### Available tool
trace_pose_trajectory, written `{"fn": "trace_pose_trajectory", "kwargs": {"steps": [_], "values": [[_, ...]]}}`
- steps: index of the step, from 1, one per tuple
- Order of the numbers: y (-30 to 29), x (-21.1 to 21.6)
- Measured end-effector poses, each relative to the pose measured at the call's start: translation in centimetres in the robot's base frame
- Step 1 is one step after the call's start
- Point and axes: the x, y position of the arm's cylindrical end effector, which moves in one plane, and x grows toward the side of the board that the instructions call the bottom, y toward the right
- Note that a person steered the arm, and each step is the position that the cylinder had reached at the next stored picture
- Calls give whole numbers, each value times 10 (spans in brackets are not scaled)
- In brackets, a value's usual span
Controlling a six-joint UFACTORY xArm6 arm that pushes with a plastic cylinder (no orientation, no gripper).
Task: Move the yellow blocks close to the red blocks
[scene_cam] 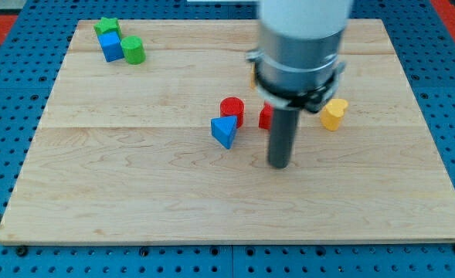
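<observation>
A: Where does the rod's tip (279, 164) sit?

B: On bare wooden board (134, 193), below the half-hidden red block (265, 116) and right of the blue triangular block (224, 131). There's no claw, only a rod.

A: And the yellow ones?

B: The yellow heart-like block (334, 113) lies near that red block; another yellow block (252, 75) peeks from behind the arm, above the red cylinder (232, 109).

A: Risks?

B: An off-centre push could spin the yellow heart aside or knock the reds apart.
</observation>
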Motion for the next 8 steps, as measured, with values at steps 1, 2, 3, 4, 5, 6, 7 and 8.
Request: {"fn": "trace_pose_trajectory", "kwargs": {"steps": [1, 2, 3, 4, 5, 6, 7, 8], "values": [[70, -26], [120, -54], [55, -51], [-9, -51], [26, -40], [64, -70], [82, -95], [58, -99]]}}
